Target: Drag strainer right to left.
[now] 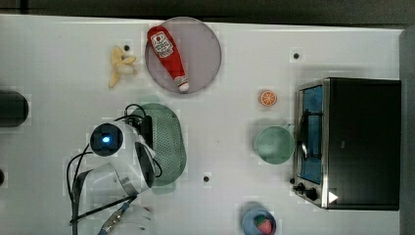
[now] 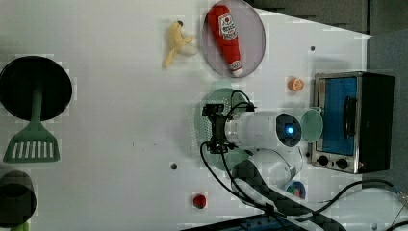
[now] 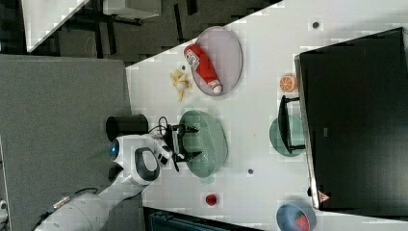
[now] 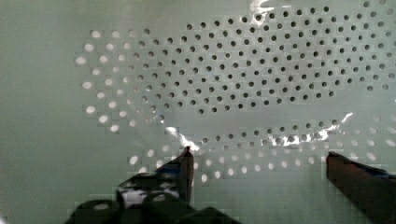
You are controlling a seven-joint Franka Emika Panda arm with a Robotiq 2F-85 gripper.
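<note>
Here the end effector, fingers spread apart, sits low inside the strainer mid-counter. Judging by this, dragging is underway; next needs steady downward contact while sliding sideways.

A red ketchup bottle lies on a round grey-purple plate, beside a peeled yellow banana. A round plain green bowl sits just beside a black toaster oven.
</note>
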